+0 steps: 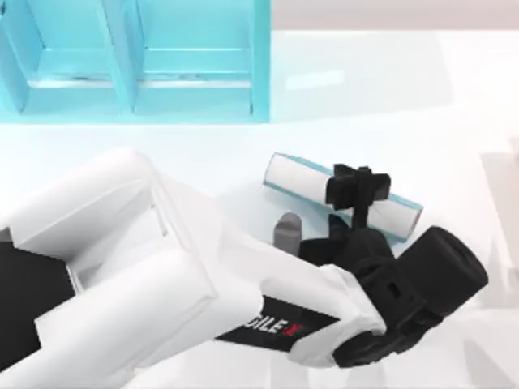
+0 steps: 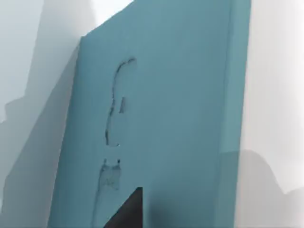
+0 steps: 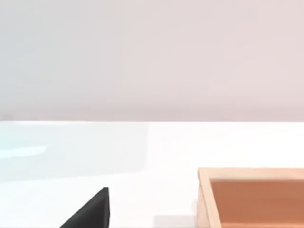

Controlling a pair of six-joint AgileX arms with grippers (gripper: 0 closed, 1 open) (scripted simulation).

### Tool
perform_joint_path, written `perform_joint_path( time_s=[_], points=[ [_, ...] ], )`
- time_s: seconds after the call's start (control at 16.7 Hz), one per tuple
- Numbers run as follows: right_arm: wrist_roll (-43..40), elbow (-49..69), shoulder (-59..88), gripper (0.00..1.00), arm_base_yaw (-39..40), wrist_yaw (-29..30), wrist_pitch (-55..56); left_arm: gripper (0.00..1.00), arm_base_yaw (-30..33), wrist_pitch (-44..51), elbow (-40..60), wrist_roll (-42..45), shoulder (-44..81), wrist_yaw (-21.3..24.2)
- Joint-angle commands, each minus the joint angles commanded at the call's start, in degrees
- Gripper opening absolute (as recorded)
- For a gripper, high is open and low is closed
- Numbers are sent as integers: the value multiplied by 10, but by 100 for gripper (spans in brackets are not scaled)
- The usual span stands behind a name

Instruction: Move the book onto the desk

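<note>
Our left gripper [image 1: 359,194] is clamped across the book [image 1: 296,178], which stands on edge between its fingers, over the desk [image 1: 454,113]. We'd lower straight, tip it flat, then release.

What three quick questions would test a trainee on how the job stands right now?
1. True or false: the left pincer is clamped across the book.
2. Where is the book in the top view? A) inside a compartment of the teal shelf unit; B) outside the shelf unit, over the white desk; C) lying on top of the shelf unit.
3. Short answer: in the right wrist view, what stands on the desk besides the dark fingertip?

Key: 1 true. 2 B. 3 an open wooden box.
</note>
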State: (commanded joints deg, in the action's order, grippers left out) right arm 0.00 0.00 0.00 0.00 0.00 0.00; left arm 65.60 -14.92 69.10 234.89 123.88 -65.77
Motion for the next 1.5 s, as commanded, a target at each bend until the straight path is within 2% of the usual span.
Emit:
perform_joint_path(
  time_s=[0.6,0.78,1.02,1.5],
  points=[
    [0,0,0,100,0,0,0,100,1,2,-1,-1,1,0],
    [0,0,0,100,0,0,0,100,21,36,8,-35,1,-8],
    [0,0,0,100,0,0,0,100,65,163,28,-151,3,-27],
    [0,0,0,100,0,0,0,100,154,563,64,-504,2,-59]
  ],
)
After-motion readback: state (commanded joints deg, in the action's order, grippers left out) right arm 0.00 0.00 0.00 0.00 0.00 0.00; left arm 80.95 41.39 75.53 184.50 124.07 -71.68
